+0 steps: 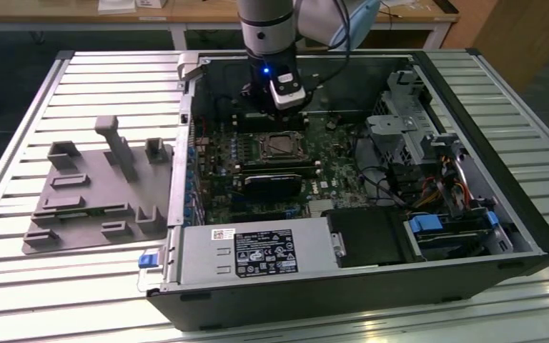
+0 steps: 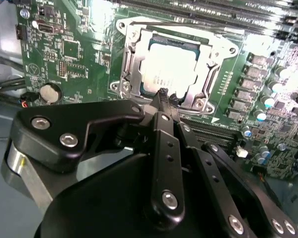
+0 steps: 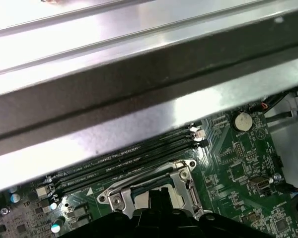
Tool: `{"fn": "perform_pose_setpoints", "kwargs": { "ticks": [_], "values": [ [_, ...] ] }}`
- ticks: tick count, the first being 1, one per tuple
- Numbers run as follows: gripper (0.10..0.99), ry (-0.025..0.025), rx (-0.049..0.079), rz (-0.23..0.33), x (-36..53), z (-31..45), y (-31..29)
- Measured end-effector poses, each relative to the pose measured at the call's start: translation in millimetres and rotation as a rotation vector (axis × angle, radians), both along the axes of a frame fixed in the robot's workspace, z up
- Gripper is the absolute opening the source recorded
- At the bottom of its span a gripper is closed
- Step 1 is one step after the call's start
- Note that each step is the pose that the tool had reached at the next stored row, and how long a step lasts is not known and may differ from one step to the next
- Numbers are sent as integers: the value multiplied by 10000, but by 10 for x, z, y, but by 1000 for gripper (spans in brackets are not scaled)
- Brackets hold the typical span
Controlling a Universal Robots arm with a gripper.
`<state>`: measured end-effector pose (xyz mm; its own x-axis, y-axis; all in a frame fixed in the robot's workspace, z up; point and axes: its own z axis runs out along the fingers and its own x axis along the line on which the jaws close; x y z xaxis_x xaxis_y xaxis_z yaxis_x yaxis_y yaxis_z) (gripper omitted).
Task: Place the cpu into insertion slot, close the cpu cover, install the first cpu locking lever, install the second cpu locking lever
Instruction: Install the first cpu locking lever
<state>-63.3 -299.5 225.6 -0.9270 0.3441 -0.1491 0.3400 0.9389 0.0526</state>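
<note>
My gripper [image 2: 163, 94] fingers pressed together, tips at the cpu cover [image 2: 208, 84] edge (cover shut), cpu [image 2: 170, 67] seated in insertion slot [image 1: 279, 146]

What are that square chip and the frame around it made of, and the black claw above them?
The cpu looks like brushed silvery metal, catching glare. The cpu cover seems bright stamped steel, with shiny bent edges. The gripper appears to be matte black metal or hard plastic, joined by silver bolts; I can't say which.
</note>
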Motion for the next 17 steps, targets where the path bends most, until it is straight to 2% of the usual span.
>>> {"fn": "perform_pose_setpoints", "kwargs": {
  "ticks": [11,17],
  "values": [
    [102,8,-10,-1,9,0,-157],
    [102,31,-36,35,24,-3,-216]
  ]
}}
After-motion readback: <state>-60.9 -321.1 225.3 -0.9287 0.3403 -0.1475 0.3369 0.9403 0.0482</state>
